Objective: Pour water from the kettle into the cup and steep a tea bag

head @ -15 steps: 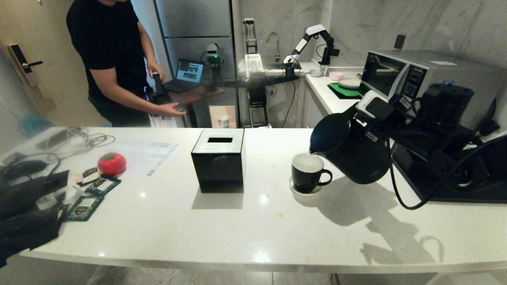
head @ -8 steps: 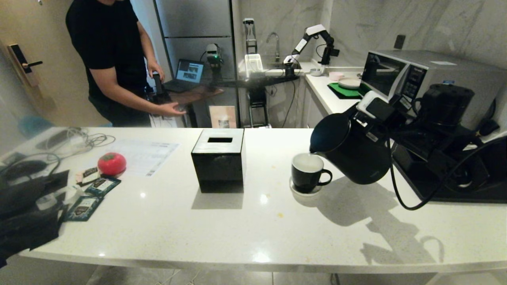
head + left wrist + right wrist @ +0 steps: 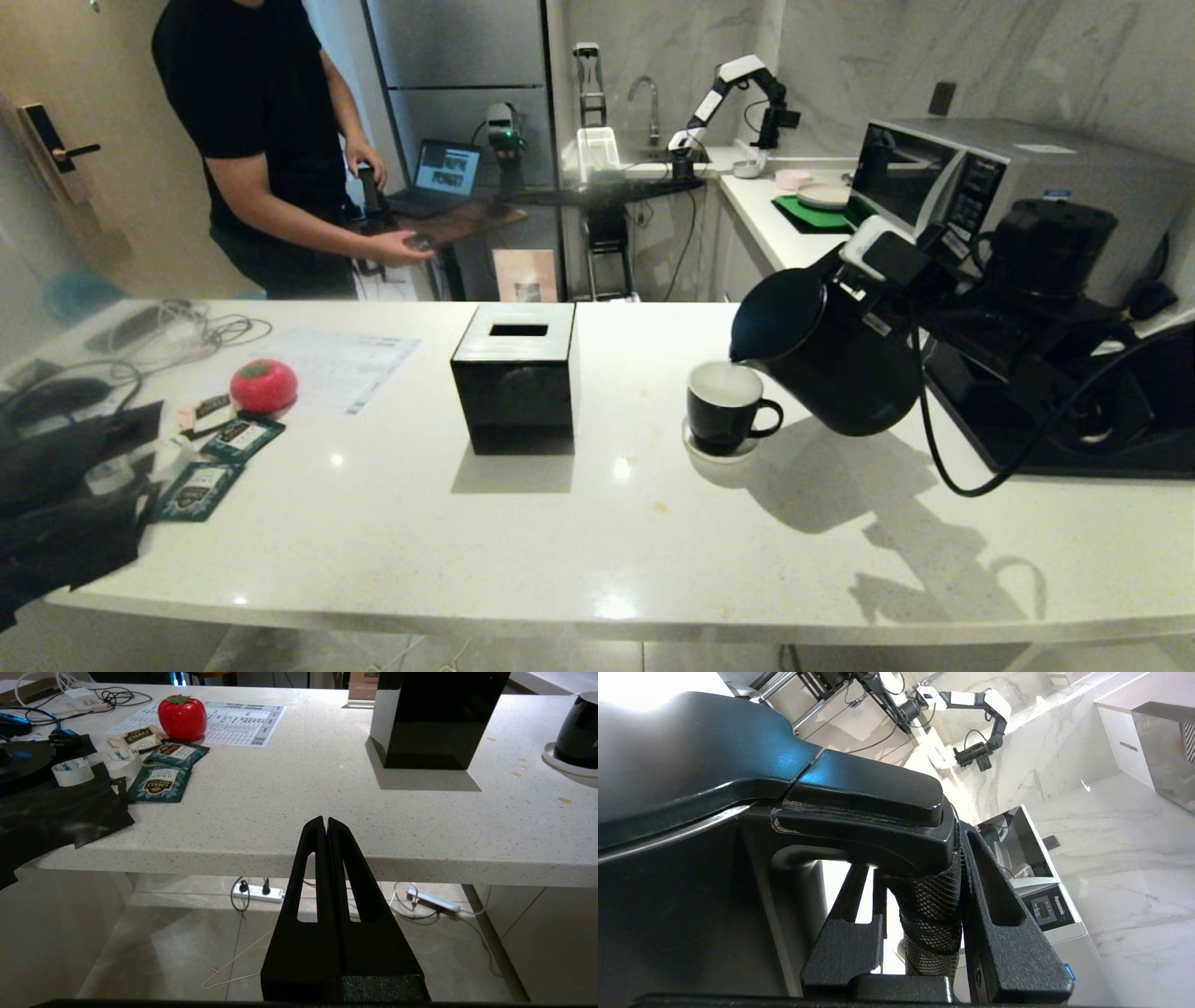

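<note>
The right gripper (image 3: 920, 891) clamps the mesh-wrapped handle of the matte black jug-shaped kettle (image 3: 826, 350), tilting its spout over the glossy black white-lined mug (image 3: 726, 408) at right of centre. The left gripper (image 3: 326, 826) waits closed and empty at the near edge.
</note>
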`<state>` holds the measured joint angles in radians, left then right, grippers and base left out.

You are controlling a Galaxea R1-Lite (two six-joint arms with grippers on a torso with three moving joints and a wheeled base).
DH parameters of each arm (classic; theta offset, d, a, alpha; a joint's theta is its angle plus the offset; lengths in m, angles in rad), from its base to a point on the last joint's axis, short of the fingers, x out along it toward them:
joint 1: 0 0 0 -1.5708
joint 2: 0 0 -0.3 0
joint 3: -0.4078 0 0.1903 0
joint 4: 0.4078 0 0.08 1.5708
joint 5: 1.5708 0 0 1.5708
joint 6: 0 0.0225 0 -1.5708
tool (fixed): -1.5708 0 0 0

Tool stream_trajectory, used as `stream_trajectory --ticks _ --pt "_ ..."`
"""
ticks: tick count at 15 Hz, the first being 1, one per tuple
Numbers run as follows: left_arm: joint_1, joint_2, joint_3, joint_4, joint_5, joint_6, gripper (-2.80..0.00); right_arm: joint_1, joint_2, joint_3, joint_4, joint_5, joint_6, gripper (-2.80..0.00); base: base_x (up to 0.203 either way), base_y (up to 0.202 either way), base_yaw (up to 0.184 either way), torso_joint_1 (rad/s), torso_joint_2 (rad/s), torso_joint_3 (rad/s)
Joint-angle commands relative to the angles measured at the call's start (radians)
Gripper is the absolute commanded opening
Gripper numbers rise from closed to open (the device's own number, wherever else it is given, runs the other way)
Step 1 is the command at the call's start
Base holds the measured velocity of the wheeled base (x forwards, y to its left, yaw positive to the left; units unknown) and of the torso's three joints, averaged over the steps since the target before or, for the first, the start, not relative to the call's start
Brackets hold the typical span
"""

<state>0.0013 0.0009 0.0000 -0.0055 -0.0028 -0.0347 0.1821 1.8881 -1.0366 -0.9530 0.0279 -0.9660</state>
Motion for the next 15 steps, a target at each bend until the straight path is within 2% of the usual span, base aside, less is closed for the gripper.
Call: stream_trajectory --ticks 1,15 --pt "0.000 0.001 0.000 -0.001 -0.001 -0.001 -2.80 0.000 -0.001 0.003 -0.006 0.000 -0.005 -2.80 0.000 0.000 0.000 0.000 0.00 0.000" --pt "0.000 0.001 0.000 -0.001 0.000 -0.001 -2.80 -0.001 -0.018 0.025 -0.021 0.000 0.003 -2.80 0.000 0.000 0.000 0.000 0.00 0.000"
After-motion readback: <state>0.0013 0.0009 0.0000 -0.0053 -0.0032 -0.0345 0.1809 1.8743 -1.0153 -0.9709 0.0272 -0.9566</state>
